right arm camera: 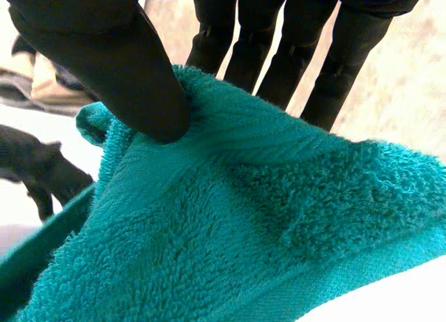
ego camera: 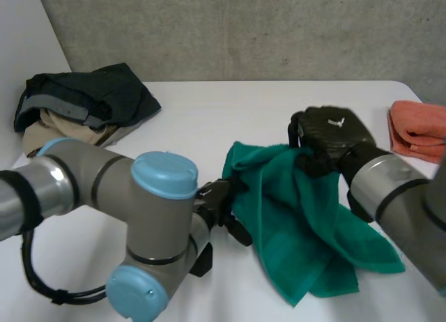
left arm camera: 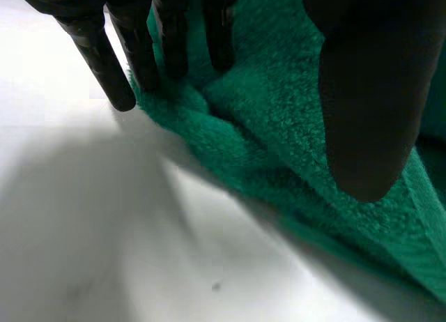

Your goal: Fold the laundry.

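Observation:
A green towel (ego camera: 306, 224) lies crumpled in the middle of the white table (ego camera: 230, 113), its upper part lifted. My right hand (ego camera: 329, 137) holds that raised top edge. In the right wrist view its thumb (right arm camera: 118, 64) presses the towel (right arm camera: 244, 238) against the fingers behind it. My left hand (ego camera: 221, 200) is low at the towel's left edge. In the left wrist view its straight fingers (left arm camera: 167, 29) touch the bunched edge of the towel (left arm camera: 279, 127) on the table, and the thumb hovers over the cloth.
A pile of dark and beige clothes (ego camera: 83, 102) sits at the back left. A folded orange cloth (ego camera: 418, 130) lies at the right edge. My left arm's wrist fills the near left of the table.

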Robot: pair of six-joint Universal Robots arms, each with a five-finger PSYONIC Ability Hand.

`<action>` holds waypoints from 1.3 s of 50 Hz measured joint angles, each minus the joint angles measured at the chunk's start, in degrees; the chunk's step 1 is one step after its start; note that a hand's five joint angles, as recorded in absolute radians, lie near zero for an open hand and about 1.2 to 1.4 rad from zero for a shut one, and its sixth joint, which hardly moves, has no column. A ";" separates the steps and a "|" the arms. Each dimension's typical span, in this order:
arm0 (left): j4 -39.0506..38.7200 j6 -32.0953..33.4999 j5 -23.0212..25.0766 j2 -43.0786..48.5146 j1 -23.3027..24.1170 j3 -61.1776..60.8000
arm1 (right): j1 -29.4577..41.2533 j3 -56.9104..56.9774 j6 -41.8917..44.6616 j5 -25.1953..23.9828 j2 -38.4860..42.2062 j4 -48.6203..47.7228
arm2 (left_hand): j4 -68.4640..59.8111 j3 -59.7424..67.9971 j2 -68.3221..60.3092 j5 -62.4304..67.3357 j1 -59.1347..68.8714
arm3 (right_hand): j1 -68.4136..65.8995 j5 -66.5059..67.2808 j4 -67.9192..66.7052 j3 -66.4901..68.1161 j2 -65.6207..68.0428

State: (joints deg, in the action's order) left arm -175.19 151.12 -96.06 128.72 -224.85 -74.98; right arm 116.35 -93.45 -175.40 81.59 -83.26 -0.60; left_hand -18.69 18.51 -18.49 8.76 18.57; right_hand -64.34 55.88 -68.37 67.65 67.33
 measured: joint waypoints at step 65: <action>-37.05 51.41 8.13 -6.81 -14.19 28.28 | -8.07 27.22 26.60 12.53 16.18 -36.16 | -50.15 49.76 -50.08 47.40 46.13 | -0.51 1.76 -0.18 0.43 0.00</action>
State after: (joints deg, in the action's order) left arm -212.24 202.54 -87.93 121.90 -239.04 -46.70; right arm 108.28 -66.23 -148.80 94.11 -67.08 -36.76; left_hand -68.84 68.27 -68.57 56.16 64.70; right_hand -64.85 57.64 -68.56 68.08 67.33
